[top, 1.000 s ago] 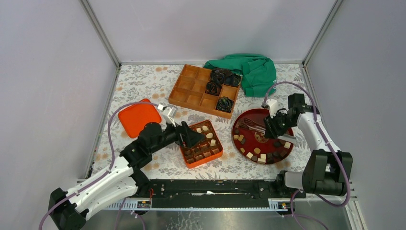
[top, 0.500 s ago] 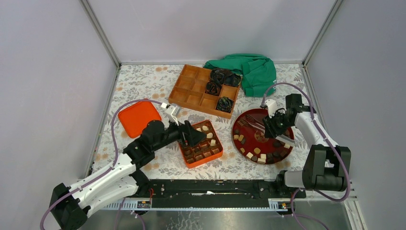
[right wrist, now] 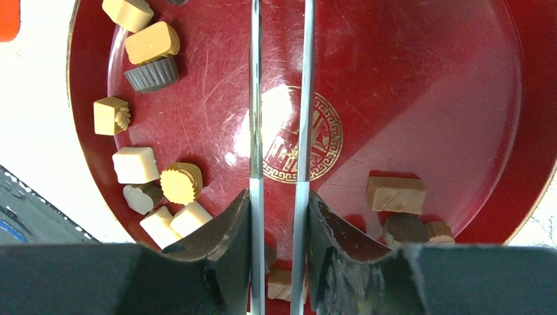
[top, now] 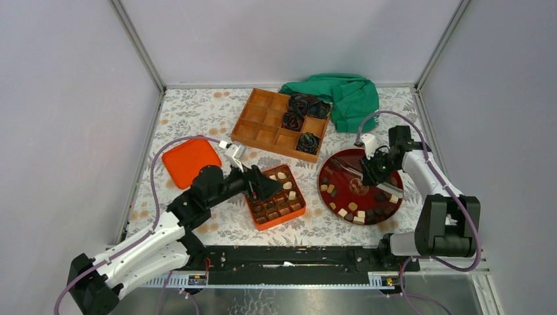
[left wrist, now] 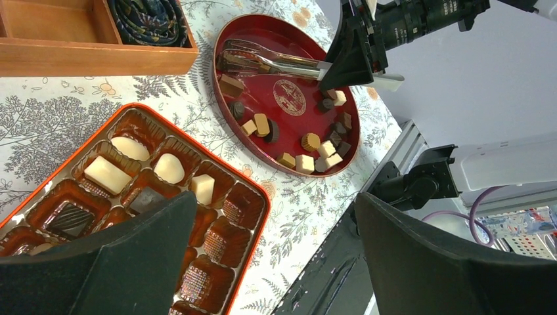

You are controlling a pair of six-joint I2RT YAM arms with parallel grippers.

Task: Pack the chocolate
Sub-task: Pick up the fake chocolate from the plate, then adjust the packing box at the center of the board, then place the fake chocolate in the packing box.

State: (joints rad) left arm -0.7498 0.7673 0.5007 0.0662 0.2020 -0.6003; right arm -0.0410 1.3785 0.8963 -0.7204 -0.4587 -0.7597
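Fingers (right wrist: 223, 230) of the right gripper (right wrist: 279, 220) are clamped from outside on both arms of the tongs (right wrist: 255, 98), probably so that a harder squeeze closes the thin, bright steel strips (their tips run beyond the wrist view, so I cannot tell whether they hold a piece). Loose chocolate (right wrist: 136, 164) lies on the glossy red plate (right wrist: 420, 79) on both sides of those fingers: smooth cream cubes and a ribbed tan cup to their left, a tan block to their right. Above the orange box (left wrist: 246, 200) the left gripper (left wrist: 274, 197) hangs spread wide, grasping nothing. More cream and dark pieces sit in the box's moulded brown cups below its left finger. It seems to be waiting.
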